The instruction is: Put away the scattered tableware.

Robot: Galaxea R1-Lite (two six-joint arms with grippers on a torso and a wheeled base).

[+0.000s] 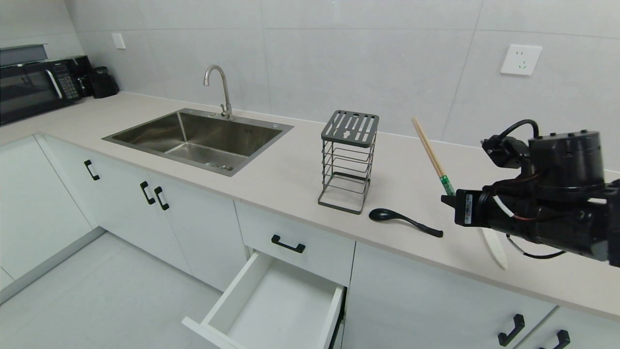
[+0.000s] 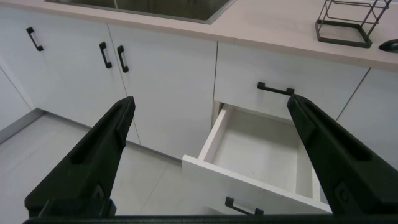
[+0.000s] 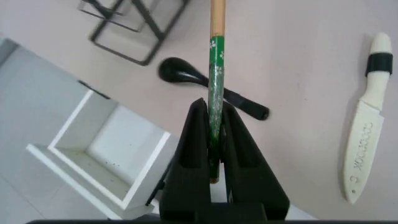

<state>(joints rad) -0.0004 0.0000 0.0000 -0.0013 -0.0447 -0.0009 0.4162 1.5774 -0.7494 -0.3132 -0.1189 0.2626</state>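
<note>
My right gripper (image 1: pixel 448 195) hangs above the counter's front right part, shut on the green end of wooden chopsticks (image 1: pixel 428 148) that slant up and away from it. In the right wrist view the chopsticks (image 3: pixel 216 56) sit pinched in the gripper (image 3: pixel 214 115). Below them a black spoon (image 1: pixel 404 221) (image 3: pixel 180 70) lies on the counter, and a white knife (image 1: pixel 495 247) (image 3: pixel 364 130) lies to its right. My left gripper (image 2: pixel 210 106) is open and empty, low in front of the cabinets, facing the open drawer (image 2: pixel 261 155).
A dark wire rack (image 1: pixel 348 162) (image 3: pixel 134 25) stands left of the spoon. The white drawer (image 1: pixel 271 310) below it is pulled out. A steel sink (image 1: pixel 145 133) with a tap lies further left, and a microwave (image 1: pixel 34 87) stands at the far left.
</note>
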